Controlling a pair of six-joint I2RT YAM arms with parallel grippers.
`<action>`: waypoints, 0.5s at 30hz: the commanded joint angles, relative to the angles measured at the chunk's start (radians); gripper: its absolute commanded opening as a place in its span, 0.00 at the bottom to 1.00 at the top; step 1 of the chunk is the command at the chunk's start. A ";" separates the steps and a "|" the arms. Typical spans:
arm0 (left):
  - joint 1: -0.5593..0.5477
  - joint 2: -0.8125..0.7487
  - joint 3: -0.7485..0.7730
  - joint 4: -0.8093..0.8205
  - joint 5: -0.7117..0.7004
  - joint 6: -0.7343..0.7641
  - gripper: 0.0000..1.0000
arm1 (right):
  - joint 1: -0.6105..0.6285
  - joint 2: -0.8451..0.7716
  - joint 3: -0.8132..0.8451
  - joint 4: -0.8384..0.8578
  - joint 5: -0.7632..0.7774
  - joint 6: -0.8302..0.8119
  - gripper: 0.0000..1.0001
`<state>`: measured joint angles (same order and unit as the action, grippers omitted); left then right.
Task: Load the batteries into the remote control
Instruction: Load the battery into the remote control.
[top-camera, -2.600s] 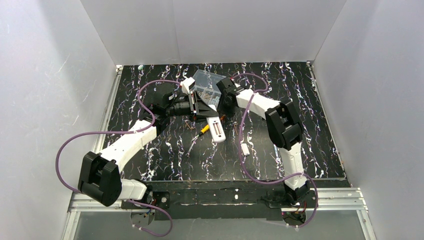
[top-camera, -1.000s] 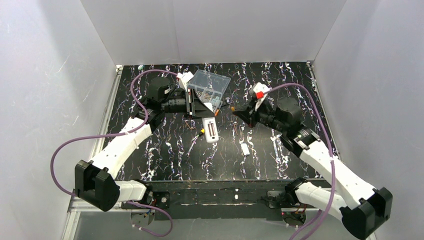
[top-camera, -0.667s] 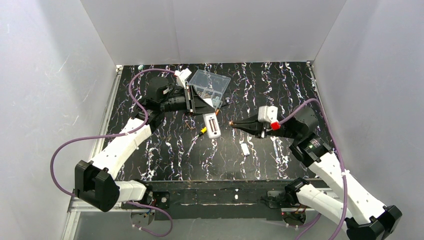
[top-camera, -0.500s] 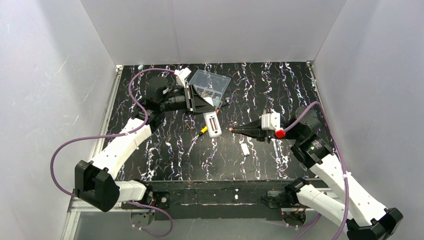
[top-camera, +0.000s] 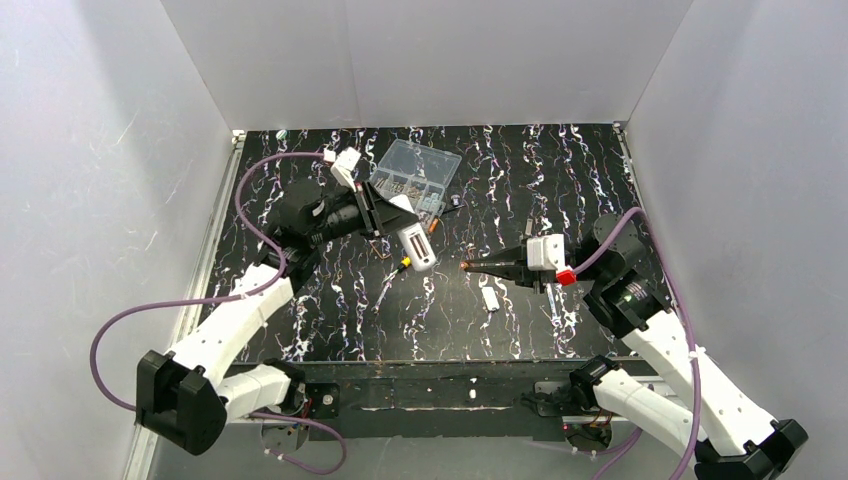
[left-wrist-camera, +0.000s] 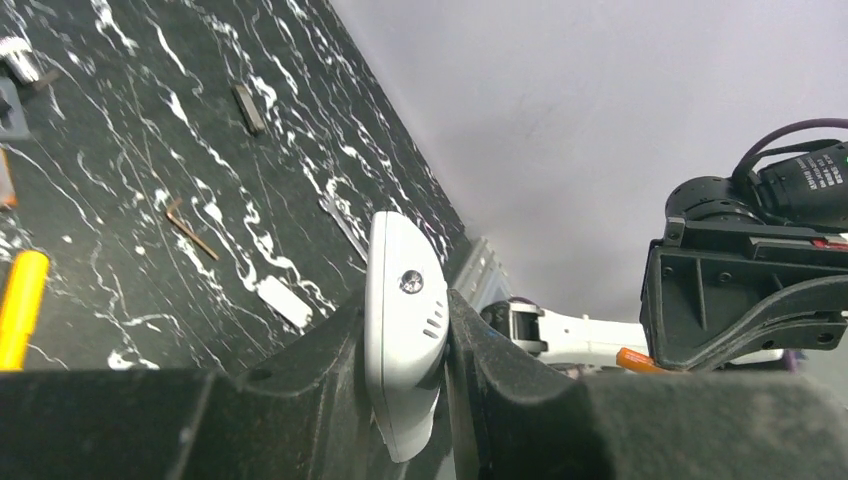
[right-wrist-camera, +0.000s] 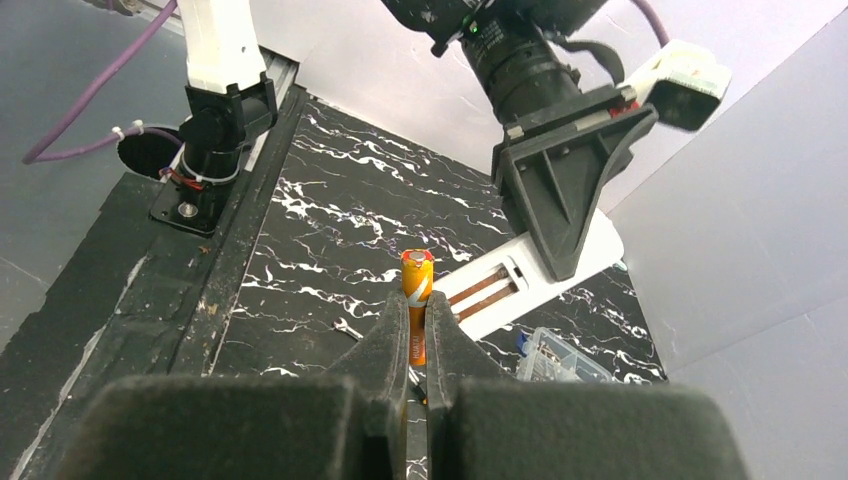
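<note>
My left gripper (top-camera: 408, 238) is shut on the white remote control (top-camera: 417, 247) and holds it tilted above the table. In the left wrist view the remote's end (left-wrist-camera: 405, 320) sits edge-on between my fingers. In the right wrist view the remote (right-wrist-camera: 530, 280) shows its open battery bay with two copper strips. My right gripper (top-camera: 470, 266) is shut on an orange battery (right-wrist-camera: 416, 285), whose tip (top-camera: 464, 266) points at the remote from a short gap to its right. A second small orange cylinder (top-camera: 432, 226) lies on the table by the box.
A clear compartmented box (top-camera: 415, 176) stands behind the remote. A small white plate (top-camera: 490, 298) lies on the black marbled table (top-camera: 330, 310) under my right gripper. A yellow-handled screwdriver (top-camera: 404, 264) lies under the remote. White walls enclose three sides.
My right arm swung away from the box with the battery and came down level, pointing at the remote. My left arm lifted the remote and drew it slightly left.
</note>
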<state>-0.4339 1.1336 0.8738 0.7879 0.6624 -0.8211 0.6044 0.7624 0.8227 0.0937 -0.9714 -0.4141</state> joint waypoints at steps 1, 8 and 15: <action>-0.002 -0.072 -0.006 0.116 -0.025 0.108 0.00 | 0.001 0.012 0.051 0.011 0.013 0.029 0.01; -0.008 -0.066 -0.077 0.446 0.168 0.190 0.00 | 0.001 0.022 0.048 0.040 0.044 0.074 0.01; -0.014 -0.057 -0.104 0.638 0.222 0.176 0.00 | 0.001 0.017 0.043 0.050 0.083 0.097 0.01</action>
<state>-0.4408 1.0920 0.7631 1.1824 0.7971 -0.6617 0.6044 0.7887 0.8291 0.0933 -0.9230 -0.3523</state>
